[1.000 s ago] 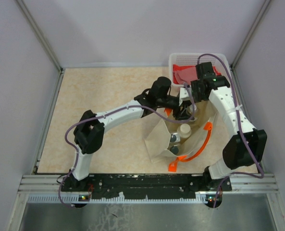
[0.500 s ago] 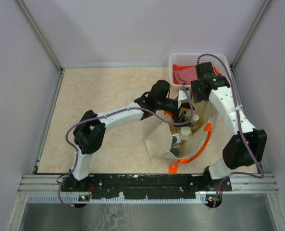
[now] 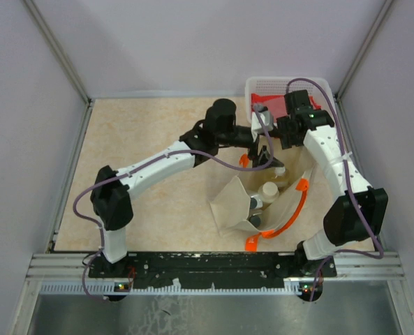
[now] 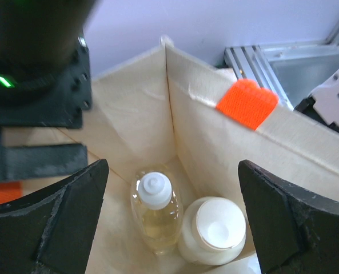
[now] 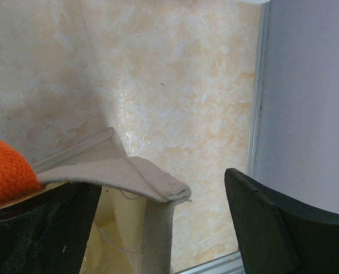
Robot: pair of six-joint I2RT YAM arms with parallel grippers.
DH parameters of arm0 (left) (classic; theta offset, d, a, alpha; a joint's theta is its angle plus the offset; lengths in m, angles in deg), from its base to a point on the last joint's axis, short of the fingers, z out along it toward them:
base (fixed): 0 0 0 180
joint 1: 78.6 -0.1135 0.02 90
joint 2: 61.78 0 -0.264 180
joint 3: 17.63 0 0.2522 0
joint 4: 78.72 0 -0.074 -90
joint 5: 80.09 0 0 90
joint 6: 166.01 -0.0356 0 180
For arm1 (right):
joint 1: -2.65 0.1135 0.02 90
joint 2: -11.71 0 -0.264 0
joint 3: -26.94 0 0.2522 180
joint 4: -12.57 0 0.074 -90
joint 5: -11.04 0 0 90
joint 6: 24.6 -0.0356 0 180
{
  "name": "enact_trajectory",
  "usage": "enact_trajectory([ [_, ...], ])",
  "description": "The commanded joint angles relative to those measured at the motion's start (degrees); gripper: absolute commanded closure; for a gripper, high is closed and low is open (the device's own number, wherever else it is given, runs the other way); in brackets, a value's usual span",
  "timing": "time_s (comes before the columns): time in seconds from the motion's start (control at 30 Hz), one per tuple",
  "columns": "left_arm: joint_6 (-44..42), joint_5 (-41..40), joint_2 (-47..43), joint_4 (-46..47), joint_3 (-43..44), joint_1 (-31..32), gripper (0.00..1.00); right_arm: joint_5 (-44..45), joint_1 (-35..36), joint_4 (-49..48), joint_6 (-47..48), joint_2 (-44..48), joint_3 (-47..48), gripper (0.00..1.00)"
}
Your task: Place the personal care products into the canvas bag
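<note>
The marbled beige table (image 3: 144, 139) carries the canvas bag (image 3: 229, 206), which stands open near the front right. An orange handle (image 3: 299, 199) curls over its right side. Behind it, in the far right corner, sits the white lattice basket (image 3: 257, 85) with a red cloth (image 3: 268, 106) inside.

From overhead, both arms meet above the bag's far edge. Two dark-capped bottles (image 3: 253, 203) lie in the bag's near part, with the cream bottle (image 3: 268, 190) just behind them. The arms crowd the far part of the bag, so the small pale spot there is probably the fourth bottle's cap.

The left wrist camera settles it. Looking at a slant into the bag, it shows the amber-liquid bottle (image 4: 154, 212) with its white cap, on the bottom and touching the cream bottle on its right. The left gripper (image 4: 173, 165) hangs above them with its fingers spread wide and nothing between them.

The right wrist camera shows the right gripper (image 5: 152, 180). Its jaws stand wide apart on either side of the bag's folded rim, with bare table beyond. The rim does not look pinched.
</note>
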Motion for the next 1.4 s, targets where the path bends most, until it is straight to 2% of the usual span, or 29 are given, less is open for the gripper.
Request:
enact_trajectory([
  [0.0, -0.1, -6.0, -8.5, -1.1, 4.3, -2.5, 0.00, -2.5, -0.7, -2.4, 1.4, 3.5, 1.1, 0.13],
  [0.23, -1.3, -14.6, -18.7, -9.4, 3.0, -11.4, 0.00, -2.1, -0.7, 1.1, 1.8, 5.8, 3.3, 0.10],
  [0.37, -4.3, -20.0, -22.9, -12.8, 0.8, -13.9, 0.00, -3.2, -0.8, 1.7, 2.3, 6.9, 4.6, 0.11],
  [0.53, -3.5, -20.4, -24.5, -12.7, -2.0, -15.3, 0.00, -5.3, -0.7, 2.0, 1.7, 4.5, 4.3, 0.25],
  [0.6, -3.3, -20.0, -24.5, -13.0, -2.3, -15.4, 0.00, -6.2, -0.7, 2.0, 1.2, 4.0, 4.3, 0.27],
  [0.87, -5.5, -14.8, -21.8, -22.0, -1.4, -15.7, 0.00, -5.5, -0.7, 4.6, 1.2, 4.2, 7.8, 0.12],
  [1.03, -4.3, -15.1, -22.0, -20.1, -5.7, -15.6, 0.00, -6.9, -0.7, 7.4, 0.5, 4.8, 11.3, 0.06],
  [1.23, -4.0, -14.3, -21.3, -19.5, -5.9, -15.6, 0.00, -9.0, -0.7, 7.8, 0.0, 7.6, 13.6, 0.01],
  [1.37, -3.6, -20.0, -21.0, -18.6, -5.8, -15.7, 0.00, -10.0, -0.7, 4.7, -1.2, 9.2, 13.5, 0.01],
])
